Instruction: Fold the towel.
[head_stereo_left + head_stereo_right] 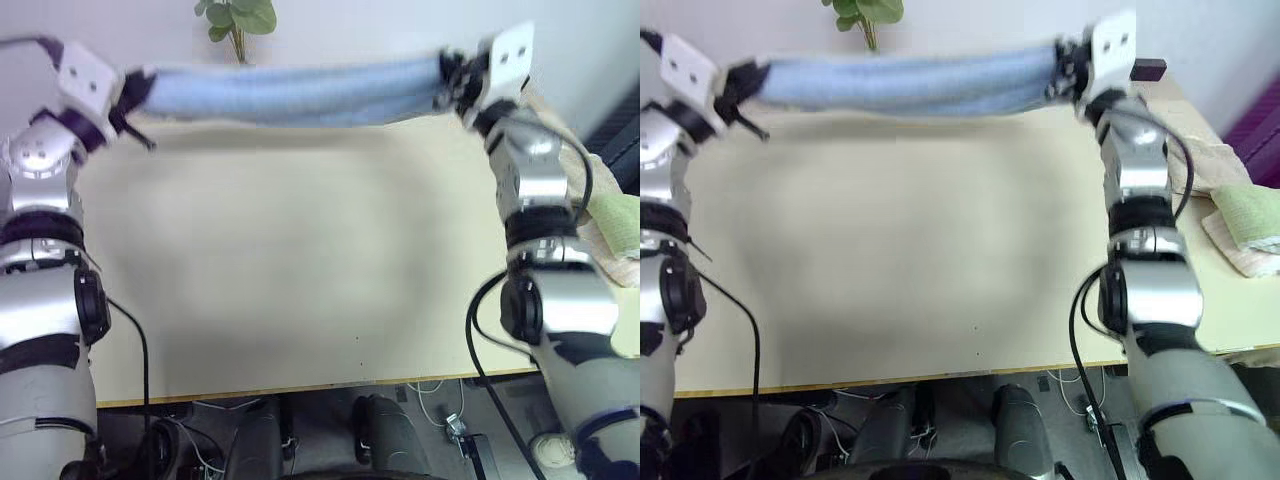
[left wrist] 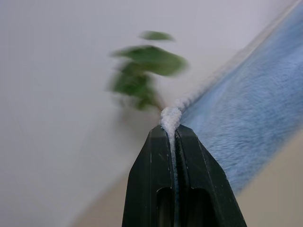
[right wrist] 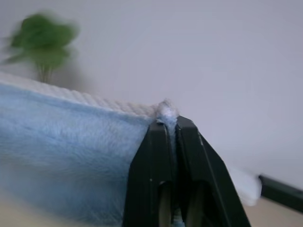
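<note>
Towel (image 1: 290, 92) hangs stretched above the counter's (image 1: 300, 290) far edge, one corner pinched tight in the left end effector (image 2: 173, 124), the other in the right end effector (image 3: 166, 118). Judgement: keep both level and the span taut, then lay the held edge squarely onto the opposite hem.

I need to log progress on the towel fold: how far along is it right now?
Done: both grippers have pinched the towel at opposite ends, left gripper and right gripper each shut on its whitish hem. In hand: the towel hangs stretched between them above the table, near the far edge. Left: no finished fold shows; it has yet to be laid down and folded over.
</note>
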